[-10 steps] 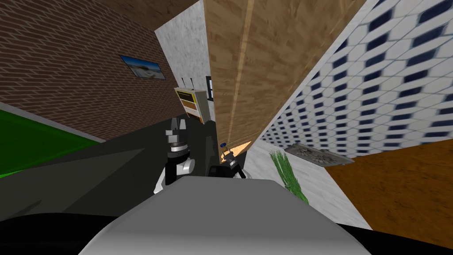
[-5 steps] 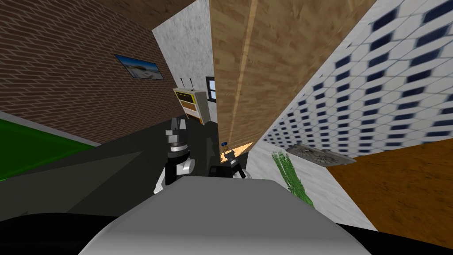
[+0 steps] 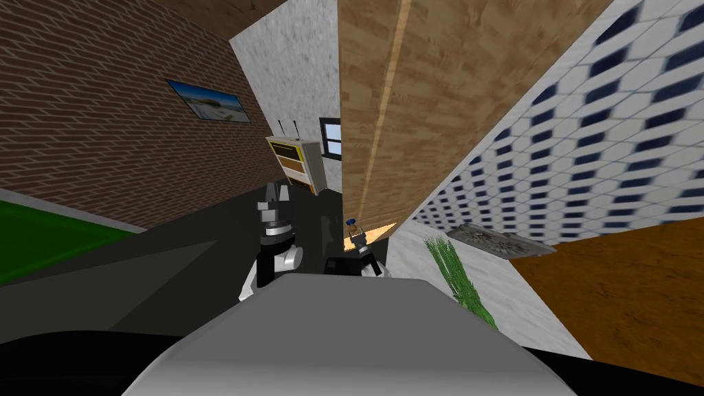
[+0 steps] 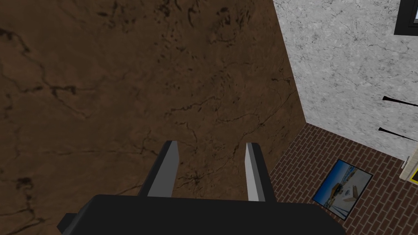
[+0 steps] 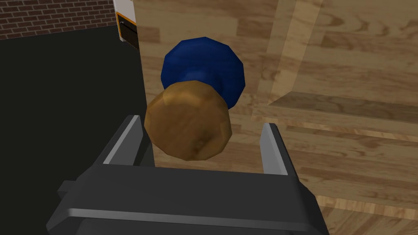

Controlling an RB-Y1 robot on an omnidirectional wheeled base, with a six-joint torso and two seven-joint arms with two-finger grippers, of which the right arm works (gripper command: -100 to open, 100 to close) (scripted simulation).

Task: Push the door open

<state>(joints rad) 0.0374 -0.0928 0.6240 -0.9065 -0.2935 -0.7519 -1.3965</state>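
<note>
Reaching gripper: right gripper [image 5: 201, 122], low at the door's left edge, jaws apart with the brown knob [image 5: 187, 122] between its fingers. The knob sits nearer one finger than the other, and I cannot tell whether it touches.
Knob mount: blue rosette [image 5: 204, 69], just behind the knob on the door's face.
Other gripper: left gripper [image 3: 275, 196], left of the right one and apart from the door. It points upward with jaws apart and nothing between them.
Task's thing: wooden door [image 3: 412, 103], just ahead and right of both grippers. Its knob side is toward the left, and the dark floor [image 3: 172, 234] runs on past that edge.
Near right: green plant [image 3: 457, 275], on the pale floor right of the door's foot.
Beyond the plant: grey flat slab [image 3: 498, 240], near the foot of the blue-and-white tiled wall [image 3: 584, 137].
Far container: cabinet [image 3: 299, 161], left of the door's edge on the dark floor. It has yellow and orange compartments and two thin black rods on top. Its contents are too small to tell.
Far wall: dark-framed window [image 3: 332, 137], between the cabinet and the door.
Far left: framed picture [image 3: 208, 101], on the brick wall.
</note>
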